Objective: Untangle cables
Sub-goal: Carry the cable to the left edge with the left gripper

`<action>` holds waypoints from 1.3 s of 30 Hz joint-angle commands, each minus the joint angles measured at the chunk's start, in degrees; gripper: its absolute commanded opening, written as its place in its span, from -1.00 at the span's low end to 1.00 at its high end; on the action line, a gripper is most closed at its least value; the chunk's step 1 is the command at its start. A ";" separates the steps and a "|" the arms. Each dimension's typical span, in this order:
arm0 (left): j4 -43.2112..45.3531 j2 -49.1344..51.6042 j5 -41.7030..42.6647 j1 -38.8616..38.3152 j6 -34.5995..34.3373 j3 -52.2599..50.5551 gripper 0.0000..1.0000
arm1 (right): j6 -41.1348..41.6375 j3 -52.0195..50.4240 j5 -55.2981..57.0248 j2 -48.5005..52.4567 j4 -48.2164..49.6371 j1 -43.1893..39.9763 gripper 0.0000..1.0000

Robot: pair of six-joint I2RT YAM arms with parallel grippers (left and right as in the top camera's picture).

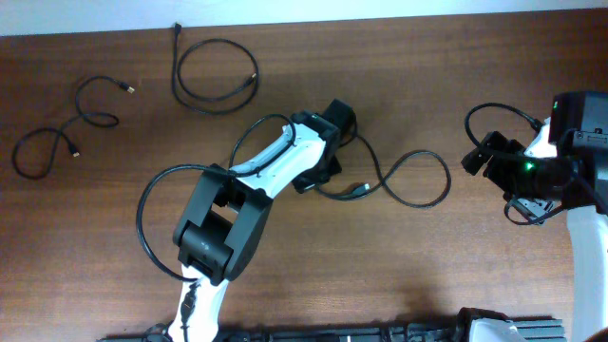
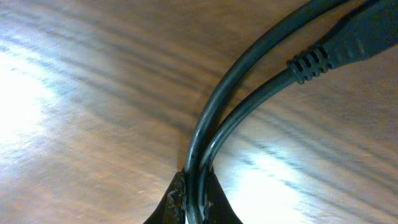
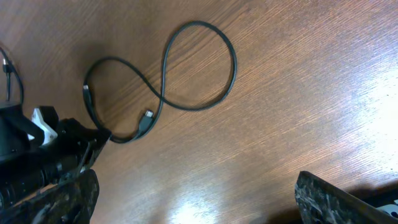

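Note:
A thin black cable (image 1: 418, 179) lies in a figure-eight loop at the table's middle, with its plug (image 1: 361, 191) near my left gripper. My left gripper (image 1: 321, 177) is shut on two strands of this cable (image 2: 214, 130), which run side by side between its jaws (image 2: 196, 200); the plug's ribbed end (image 2: 309, 62) lies just beyond. The same cable (image 3: 200, 68) shows in the right wrist view. My right gripper (image 1: 481, 158) is open and empty (image 3: 196, 199) above bare wood, right of the loop. Two other cables lie apart at the far left: a round loop (image 1: 215, 74) and a wavy one (image 1: 66, 133).
A thick black wire (image 1: 144, 214) loops off the left arm's base side. Another thick wire (image 1: 494, 112) arcs beside the right arm (image 1: 570, 161). The table's far edge (image 1: 380, 17) runs along the top. The left arm (image 1: 271, 166) lies diagonally across the middle.

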 commanded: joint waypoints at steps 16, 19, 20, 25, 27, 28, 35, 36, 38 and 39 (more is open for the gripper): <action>-19.21 -23.21 -13.27 19.67 9.62 6.05 -1.00 | -0.17 -0.50 0.96 0.07 0.04 -0.22 0.97; -21.00 -26.88 -13.27 24.76 10.71 6.05 -1.00 | -0.17 -0.50 0.94 0.07 0.04 -0.22 0.97; -21.64 -28.17 -13.27 26.73 11.80 6.05 -1.00 | -0.17 -0.50 0.96 0.07 0.04 -0.22 0.97; -22.45 -32.92 -13.25 35.06 19.58 6.05 -1.00 | -0.17 -0.50 0.96 0.07 0.04 -0.22 0.97; -22.56 -33.86 -13.25 38.21 22.21 6.05 -1.00 | -0.17 -0.50 0.96 0.07 0.04 -0.22 0.97; -22.86 -34.05 -13.27 40.28 22.47 6.05 -1.00 | -0.17 -0.50 0.96 0.07 0.04 -0.22 0.97; -22.99 -33.97 -11.04 49.59 22.38 5.95 -1.00 | -0.17 -0.50 0.94 0.07 0.04 -0.22 0.97; -22.95 -33.92 -11.04 50.58 22.38 5.92 -1.00 | -0.17 -0.50 0.96 0.07 0.04 -0.22 0.97; -22.84 -33.73 -11.06 51.65 22.38 5.77 -1.00 | -0.17 -0.50 0.96 0.07 0.04 -0.22 0.97; -22.69 -33.57 -11.04 52.00 22.36 5.57 -1.00 | -0.17 -0.50 0.96 0.07 0.04 -0.22 0.97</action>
